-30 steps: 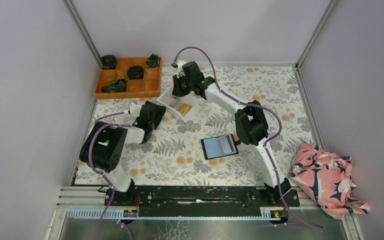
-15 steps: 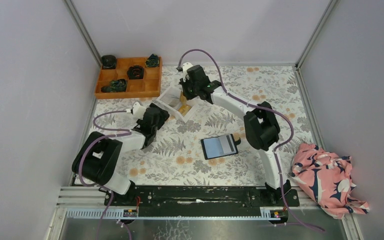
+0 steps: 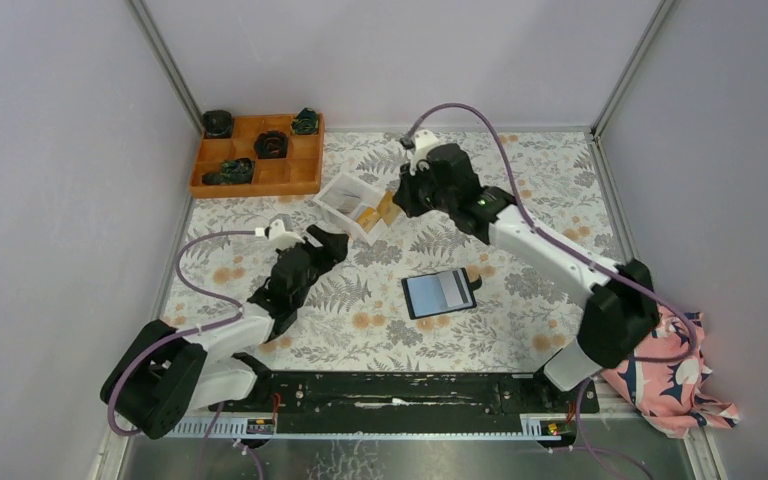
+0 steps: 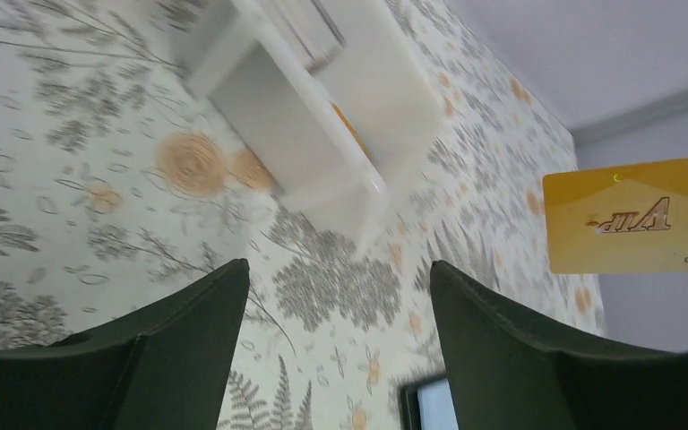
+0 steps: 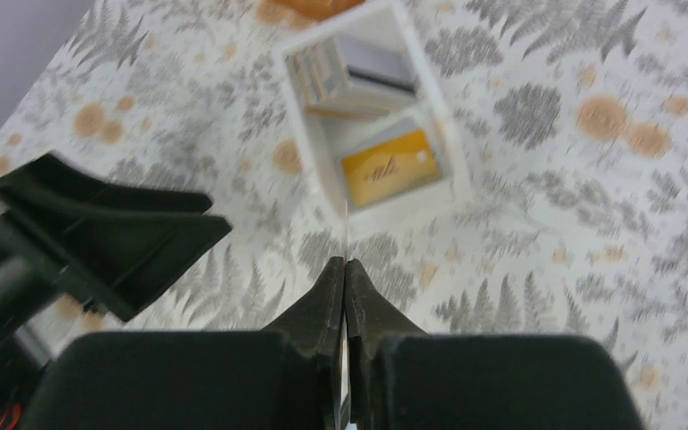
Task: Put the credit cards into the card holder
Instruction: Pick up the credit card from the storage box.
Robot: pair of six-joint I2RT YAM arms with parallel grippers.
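Credit cards (image 5: pixel 349 76) sit in the white tray (image 5: pixel 321 175) just beyond the right gripper (image 5: pixel 346 264), grey ones beside a yellow one (image 5: pixel 390 166). That gripper pinches another yellow card (image 4: pixel 640 215) edge-on. Card holder (image 3: pixel 440 292) lies open in front of it; left gripper (image 4: pixel 336 269) spread wide.

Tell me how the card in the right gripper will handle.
Probably stiff: the card hangs flat, pinched at its edge by the right gripper. Likely light: edge-on it is a thin line. So small a grip may let it pivot.
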